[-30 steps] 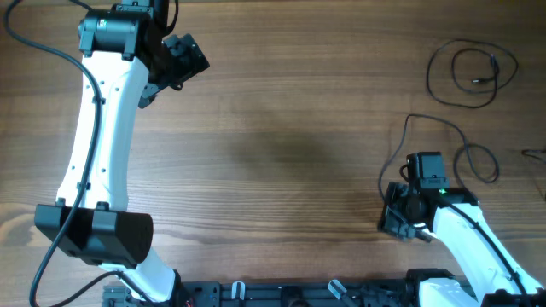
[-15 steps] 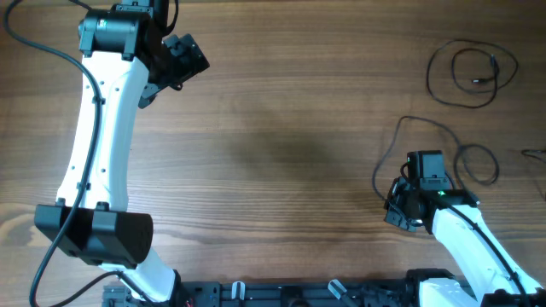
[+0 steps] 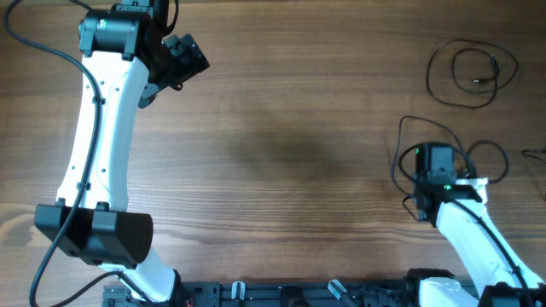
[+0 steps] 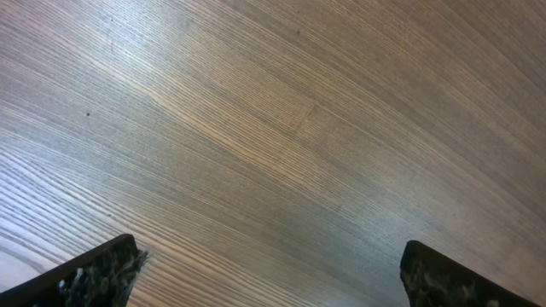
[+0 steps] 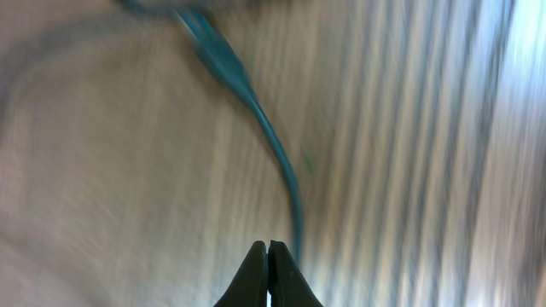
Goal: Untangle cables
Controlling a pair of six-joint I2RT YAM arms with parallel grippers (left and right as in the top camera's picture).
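Note:
A thin black cable [image 3: 398, 159] bends round my right gripper [image 3: 420, 208] at the table's right side and loops again further right [image 3: 493, 167]. In the right wrist view the gripper [image 5: 269, 244] is shut, tips touching. The blurred cable [image 5: 256, 109] runs down past its right finger; none shows between the tips. A second cable [image 3: 430, 75] lies coiled at the far right with its plug [image 3: 487, 78] inside the coil. My left gripper [image 3: 150, 92] hangs open at the far left over bare wood, wide open in its own view [image 4: 269, 251].
A short dark cable end [image 3: 531, 153] pokes in from the right edge. The wooden table [image 3: 281, 153] fills the view. The arm bases and a black rail [image 3: 299, 294] line the near edge.
My right gripper has shut and swung right and slightly away from the near edge. The nearby cable's left bend shifted right with it. The left arm has not moved.

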